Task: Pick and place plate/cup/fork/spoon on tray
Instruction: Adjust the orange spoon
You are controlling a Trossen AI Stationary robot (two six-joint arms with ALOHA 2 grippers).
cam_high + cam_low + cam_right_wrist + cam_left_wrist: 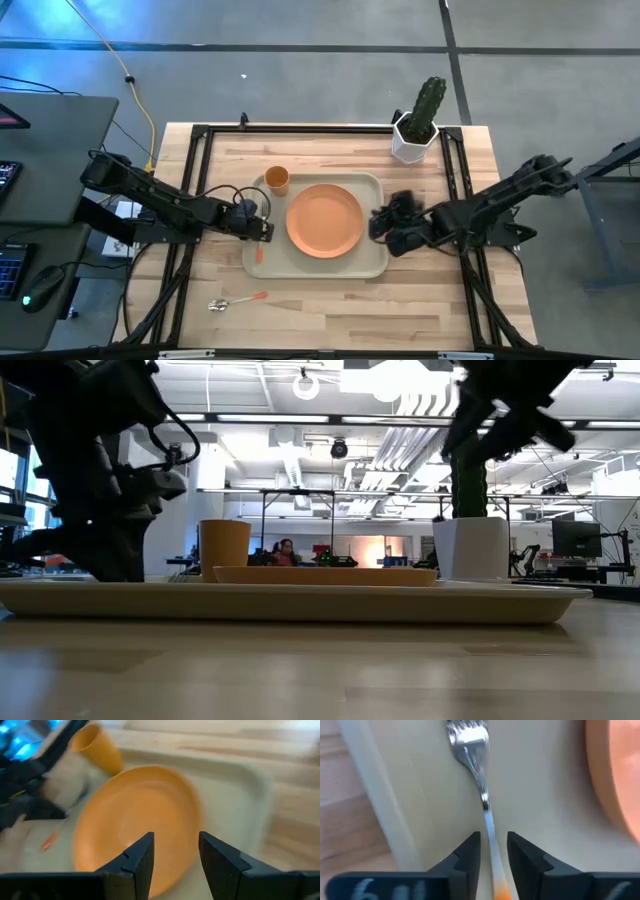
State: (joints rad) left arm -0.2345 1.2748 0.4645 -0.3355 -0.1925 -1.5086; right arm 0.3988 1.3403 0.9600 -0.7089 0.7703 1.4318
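Note:
The cream tray (372, 262) lies mid-table. On it stand the orange cup (277, 180) and the orange plate (325, 220). The fork (468, 742) lies flat on the tray's left part, tines away from my left gripper (493, 837). The gripper's two fingers stand slightly apart on either side of the fork's handle (492, 845), a small gap showing on each side. The handle's orange end (259, 255) shows below the gripper (265, 230). My right gripper (378, 222) is open and empty over the tray's right side, by the plate's rim (135, 815). The spoon (237, 300) lies on the table, near the front edge.
A white hexagonal pot with a cactus (415, 135) stands at the table's far right. In the low view the tray (300, 600), cup (225, 545) and plate (325, 573) fill the middle, with the pot (470, 545) behind them.

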